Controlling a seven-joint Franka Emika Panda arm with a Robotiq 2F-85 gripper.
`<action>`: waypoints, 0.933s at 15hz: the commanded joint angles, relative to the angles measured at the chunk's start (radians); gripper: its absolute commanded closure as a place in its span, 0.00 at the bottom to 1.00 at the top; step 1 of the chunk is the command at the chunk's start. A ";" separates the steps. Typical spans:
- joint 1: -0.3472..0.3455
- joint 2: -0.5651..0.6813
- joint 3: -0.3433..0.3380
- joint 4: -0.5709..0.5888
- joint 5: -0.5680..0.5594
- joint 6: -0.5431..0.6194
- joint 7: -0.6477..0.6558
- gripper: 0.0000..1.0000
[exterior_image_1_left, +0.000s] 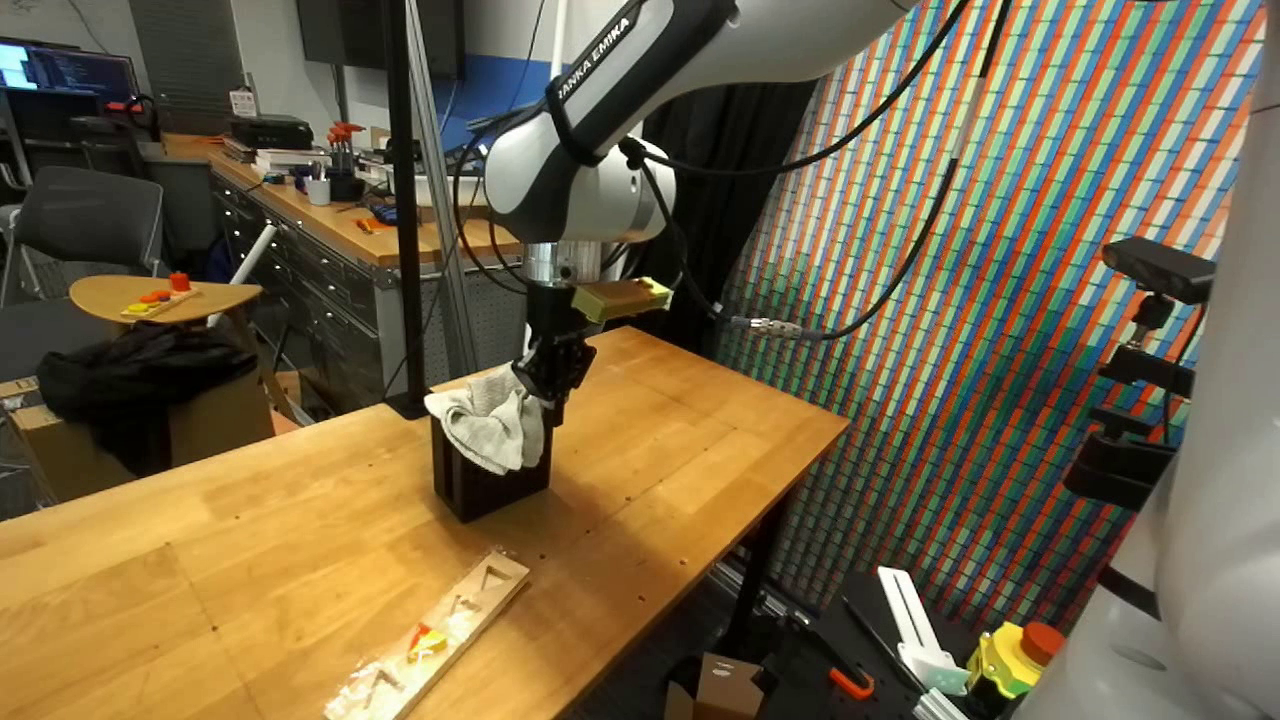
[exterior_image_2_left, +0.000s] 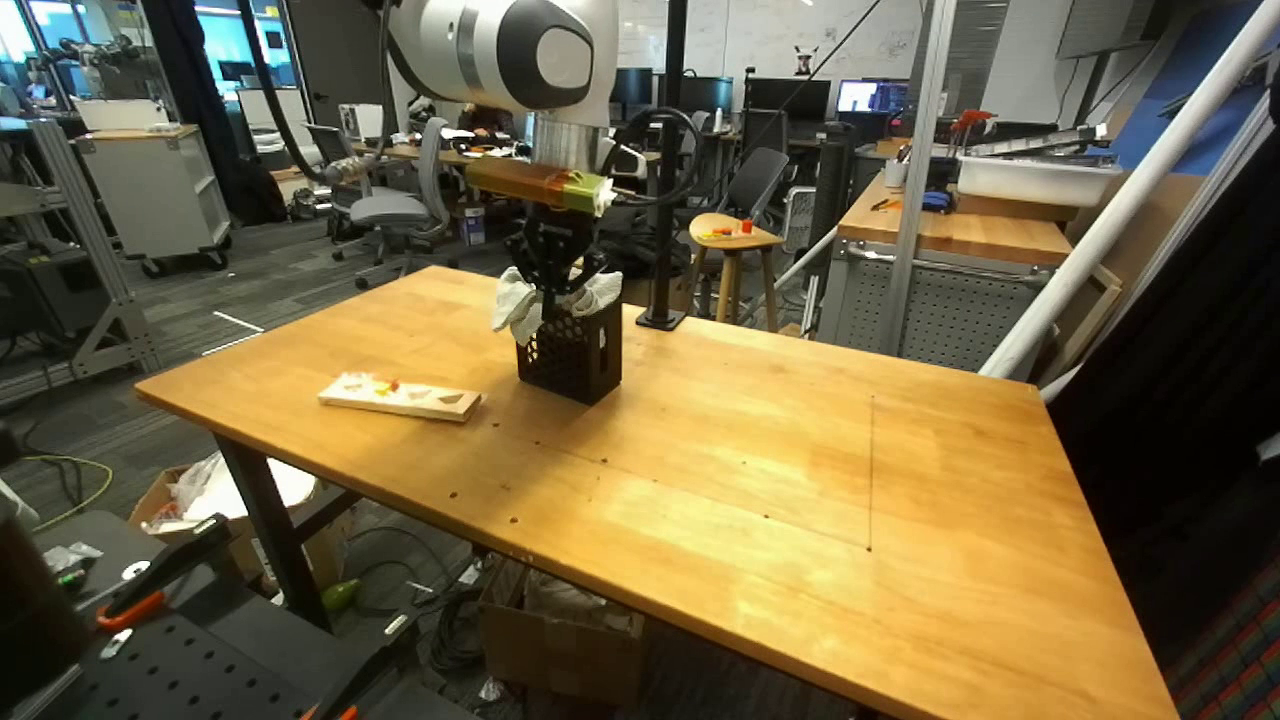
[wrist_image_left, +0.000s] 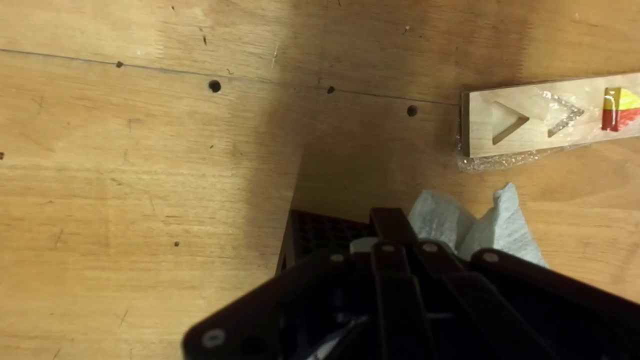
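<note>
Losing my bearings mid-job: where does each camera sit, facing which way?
An exterior view: raised, looks down across the table toward drawers; arm and hand show.
An exterior view: raised past a table edge, facing a stool; arm, hand show.
Wrist view: over the table, facing down; hand along the bottom.
Both exterior views share bin, cloth and board.

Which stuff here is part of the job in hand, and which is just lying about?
In hand, it seems:
black bin with a perforated side
pale cloth, draped over the bin's rim
gripper, down at the cloth

Just lying about:
wooden board with cutouts
red and yellow pieces on it
wooden stool in the background
</note>
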 joint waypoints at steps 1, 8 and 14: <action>0.006 -0.006 0.008 -0.014 0.023 0.038 -0.012 1.00; 0.008 0.022 0.034 0.006 0.068 0.082 -0.026 1.00; 0.005 0.033 0.055 0.008 0.106 0.122 -0.038 1.00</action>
